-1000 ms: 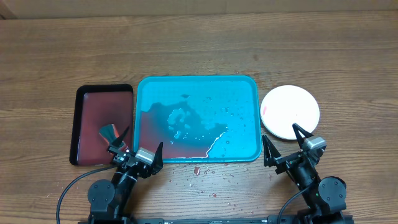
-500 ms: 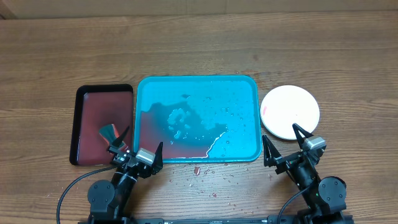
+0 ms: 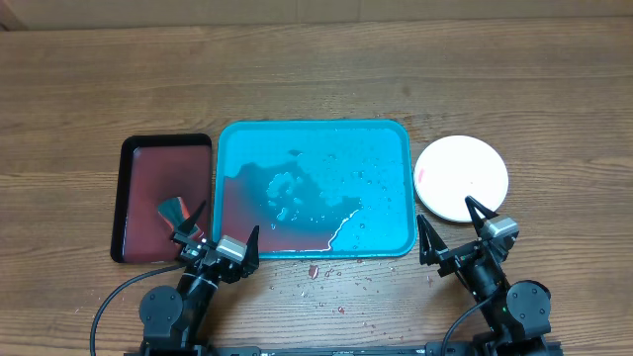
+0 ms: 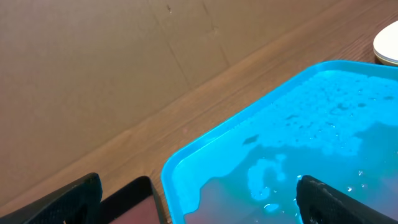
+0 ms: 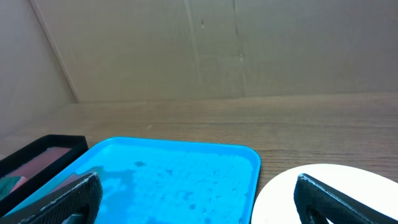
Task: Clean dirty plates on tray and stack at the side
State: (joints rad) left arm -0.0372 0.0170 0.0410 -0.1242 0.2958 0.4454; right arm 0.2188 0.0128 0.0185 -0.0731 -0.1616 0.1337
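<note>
Overhead, the turquoise tray [image 3: 313, 188] lies flat in the middle of the table [image 3: 316, 69], its long axis running left to right and its short sides facing the two neighbours. Reddish water pools in its near-left part, and droplets speckle the rest. The plates [image 3: 461, 178] sit on the table just right of the tray, touching its rim. Only a white top face shows, with a small red smear near its left edge, so how many are stacked cannot be told. A dark red tray [image 3: 163, 198] with a black rim lies just left of the turquoise one, its long axis pointing away from the robot.

The left gripper [image 3: 226, 229] hangs over the turquoise tray's near-left corner, jaws spread wide and holding nothing. The right gripper [image 3: 445, 220] sits at the near edge of the plates, also spread wide and empty. In the right wrist view its fingers [image 5: 56, 199] frame the tray and the white plate.
</note>
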